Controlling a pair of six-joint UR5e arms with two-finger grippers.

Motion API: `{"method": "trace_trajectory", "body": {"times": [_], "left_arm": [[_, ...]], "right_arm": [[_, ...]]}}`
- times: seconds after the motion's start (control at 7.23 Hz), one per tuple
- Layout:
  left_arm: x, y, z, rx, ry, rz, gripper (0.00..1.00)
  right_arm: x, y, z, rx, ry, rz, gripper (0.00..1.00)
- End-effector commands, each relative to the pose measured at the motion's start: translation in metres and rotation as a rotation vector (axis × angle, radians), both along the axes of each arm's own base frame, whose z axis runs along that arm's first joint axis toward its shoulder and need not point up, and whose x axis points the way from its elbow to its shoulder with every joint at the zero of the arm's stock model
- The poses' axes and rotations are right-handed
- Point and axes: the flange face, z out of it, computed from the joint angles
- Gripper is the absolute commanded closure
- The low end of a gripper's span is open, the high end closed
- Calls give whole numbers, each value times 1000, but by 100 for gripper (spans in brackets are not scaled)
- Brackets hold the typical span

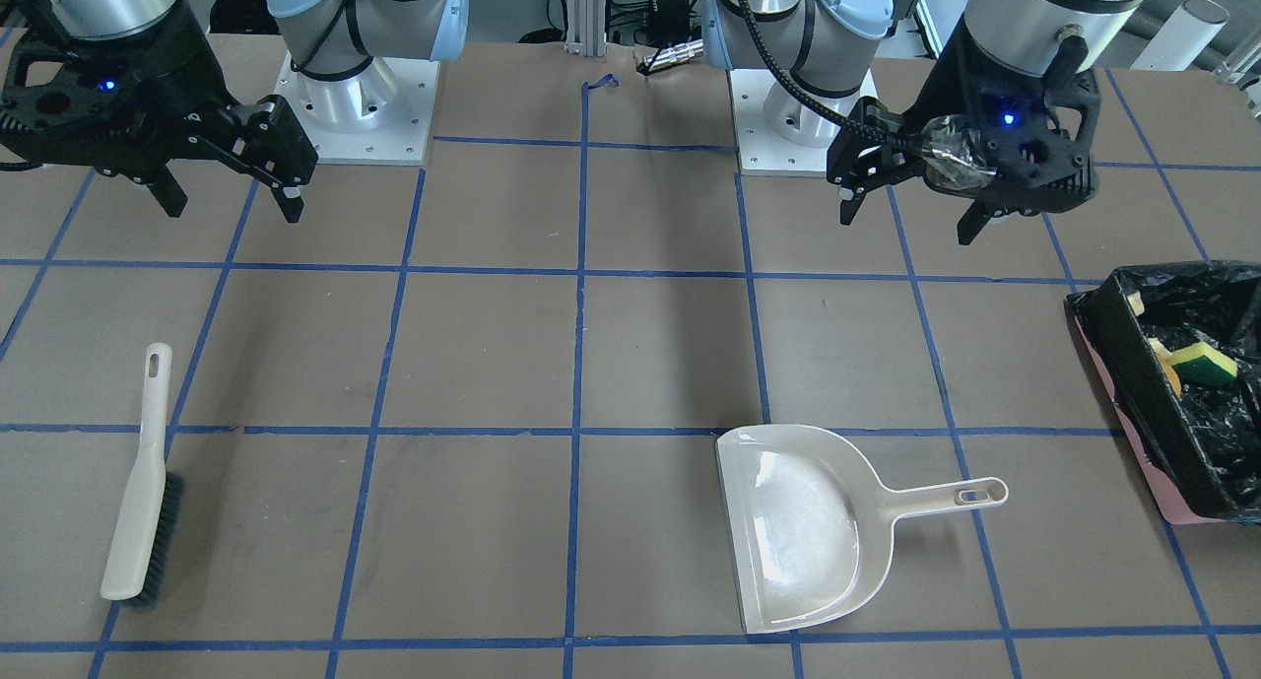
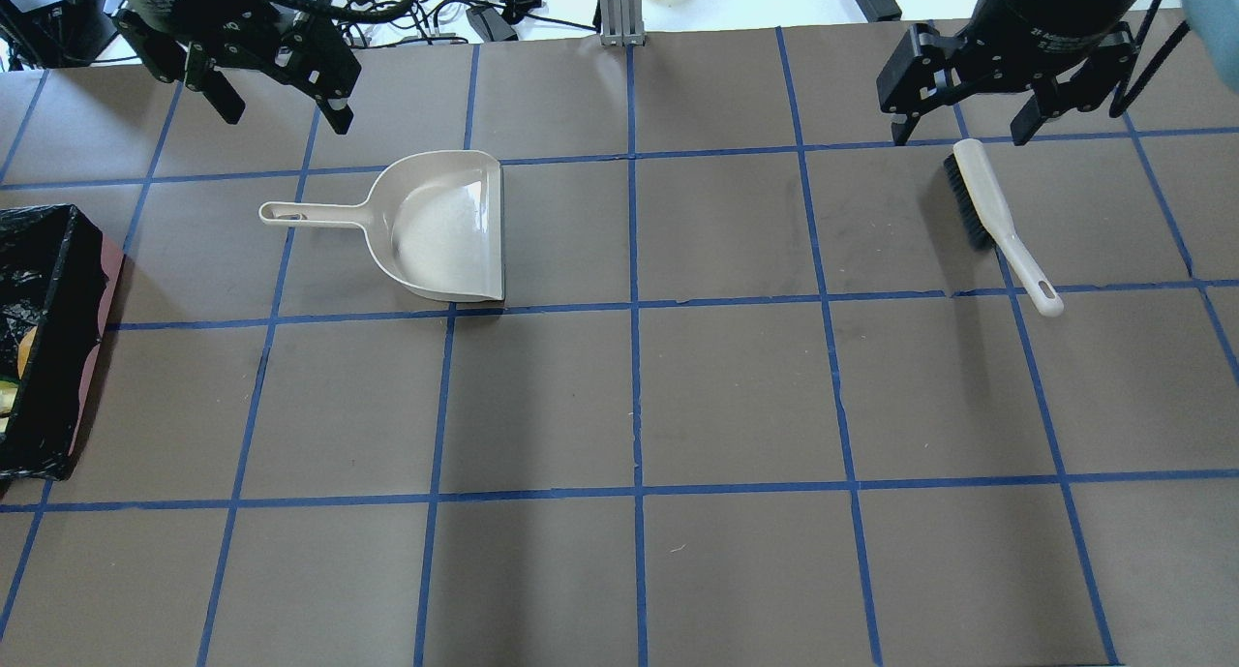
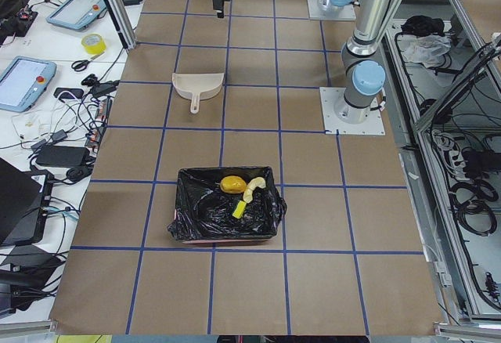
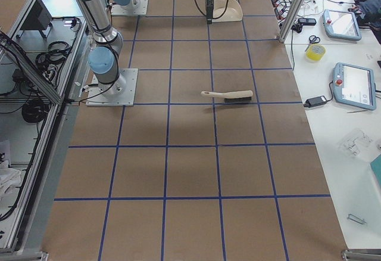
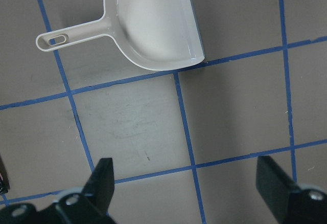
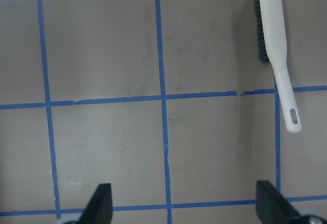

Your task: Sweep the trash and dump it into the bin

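The bin [image 3: 196,214], lined with black plastic, stands at the table's end on my left; it also shows in the front view [image 1: 1133,383] and the overhead view [image 2: 53,260]. Inside lie the golden-brown oval [image 3: 231,183], the pale crescent slice [image 3: 253,187] and the yellow-and-green sponge [image 1: 1204,364]. My left gripper [image 2: 287,120] is open and empty, raised above the table behind the dustpan. My right gripper [image 2: 960,136] is open and empty, raised high above the table near the brush.
The beige dustpan [image 2: 440,227] lies empty and flat on the table, handle toward the bin. The beige brush [image 2: 997,222] with dark bristles lies flat on my right. Blue tape lines grid the brown table.
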Motion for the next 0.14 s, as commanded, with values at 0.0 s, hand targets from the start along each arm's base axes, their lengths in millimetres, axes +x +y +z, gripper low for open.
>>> {"method": "trace_trajectory", "body": {"times": [0.0], "left_arm": [[3, 2, 3, -5, 1, 10, 0]], "right_arm": [[0, 0, 0, 0, 1, 0, 0]]}}
